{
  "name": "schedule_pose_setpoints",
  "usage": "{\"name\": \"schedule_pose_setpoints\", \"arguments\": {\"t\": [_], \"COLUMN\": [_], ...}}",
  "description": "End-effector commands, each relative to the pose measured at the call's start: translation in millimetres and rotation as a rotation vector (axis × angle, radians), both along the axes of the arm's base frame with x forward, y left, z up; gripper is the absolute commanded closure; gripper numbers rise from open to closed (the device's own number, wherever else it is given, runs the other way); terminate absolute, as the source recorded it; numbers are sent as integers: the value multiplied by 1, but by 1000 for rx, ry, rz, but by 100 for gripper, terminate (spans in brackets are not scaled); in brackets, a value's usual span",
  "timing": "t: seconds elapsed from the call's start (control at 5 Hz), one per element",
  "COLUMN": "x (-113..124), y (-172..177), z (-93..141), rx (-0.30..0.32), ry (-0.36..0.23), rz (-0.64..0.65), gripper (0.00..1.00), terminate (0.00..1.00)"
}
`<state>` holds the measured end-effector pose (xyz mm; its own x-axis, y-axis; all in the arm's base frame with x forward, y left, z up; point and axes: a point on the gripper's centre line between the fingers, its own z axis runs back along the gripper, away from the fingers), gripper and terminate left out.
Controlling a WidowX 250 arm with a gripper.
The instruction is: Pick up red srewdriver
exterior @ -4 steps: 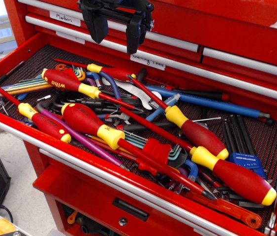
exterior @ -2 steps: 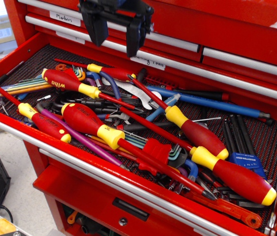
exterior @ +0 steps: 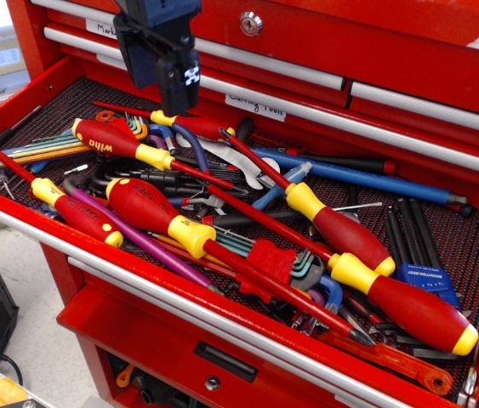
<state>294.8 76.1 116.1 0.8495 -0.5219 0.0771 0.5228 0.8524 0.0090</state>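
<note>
Red tool-chest drawer (exterior: 18,110), cluttered. Above the red srewdriver (exterior: 111,140), the gripper (exterior: 161,72) is seen, its jaw state indiscernible. Light, rigid; best grasped at mid-handle, it is judged.

A single fixed camera looks down at an angle, from close in front and slightly right, into the open drawer (exterior: 26,95) of a red tool chest (exterior: 409,51), the end effector (exterior: 161,53) entering at the frame's top edge.
</note>
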Motion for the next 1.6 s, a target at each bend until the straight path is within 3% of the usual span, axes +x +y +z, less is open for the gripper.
{"name": "schedule_pose_setpoints", "arguments": {"t": [0.0,0.2,0.4,1.2,1.4], "x": [5,16,26,30,31], "y": [33,43,48,64,66], "z": [-7,-24,-40,-87,-95], "rx": [78,129,153,135,98], "ry": [-80,-131,-151,-169,-183], "rz": [-406,-641,-709,-694,-668], "gripper": [0,0,0,0,0], "terminate": [0,0,0,0,0]}}
